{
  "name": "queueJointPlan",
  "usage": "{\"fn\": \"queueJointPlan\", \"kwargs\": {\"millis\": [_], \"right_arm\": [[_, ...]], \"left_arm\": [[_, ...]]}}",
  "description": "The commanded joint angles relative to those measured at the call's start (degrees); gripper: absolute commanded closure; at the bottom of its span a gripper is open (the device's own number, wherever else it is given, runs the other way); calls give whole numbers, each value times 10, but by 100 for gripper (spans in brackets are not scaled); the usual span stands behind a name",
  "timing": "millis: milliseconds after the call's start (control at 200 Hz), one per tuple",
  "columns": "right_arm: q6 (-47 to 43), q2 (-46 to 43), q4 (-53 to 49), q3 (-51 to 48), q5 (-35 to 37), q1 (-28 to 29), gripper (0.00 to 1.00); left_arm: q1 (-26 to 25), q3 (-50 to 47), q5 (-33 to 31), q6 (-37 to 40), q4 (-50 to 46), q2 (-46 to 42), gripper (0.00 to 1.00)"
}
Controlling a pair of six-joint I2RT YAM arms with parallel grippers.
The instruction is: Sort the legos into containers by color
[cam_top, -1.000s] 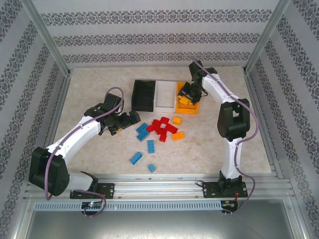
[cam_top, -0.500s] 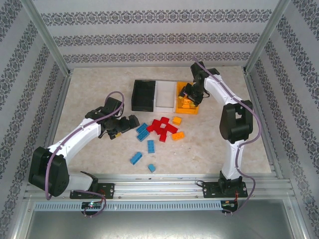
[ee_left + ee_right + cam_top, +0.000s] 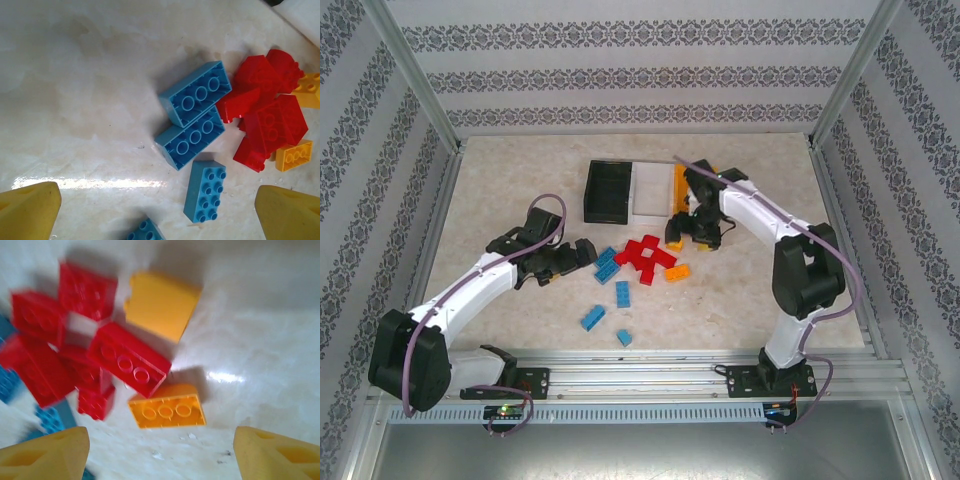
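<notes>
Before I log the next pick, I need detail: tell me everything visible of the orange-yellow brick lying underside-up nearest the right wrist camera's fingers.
The small orange-yellow rectangular plastic brick looks glossy and whole. It lies flat on the pale marbled table, hollow underside up, three round tubes in a row. Its far edge nears a corner of an upturned red plastic brick; whether they touch I cannot tell. The open right tool hovers above, clear of it.
</notes>
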Motion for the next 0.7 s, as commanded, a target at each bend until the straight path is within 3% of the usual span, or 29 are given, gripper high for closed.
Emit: {"fn": "queueJointPlan", "kwargs": {"millis": [0, 145, 694], "right_arm": [[-73, -2, -24, -12, 55, 42, 19], [-95, 27, -36, -2, 100, 76, 16], [-82, 85, -14, -5, 99, 89, 15]], "left_arm": [[-4, -22, -11, -31, 53, -13, 0], [-5, -29, -11, -43, 64, -20, 0], [-4, -31, -34, -30, 15, -70, 0]]}}
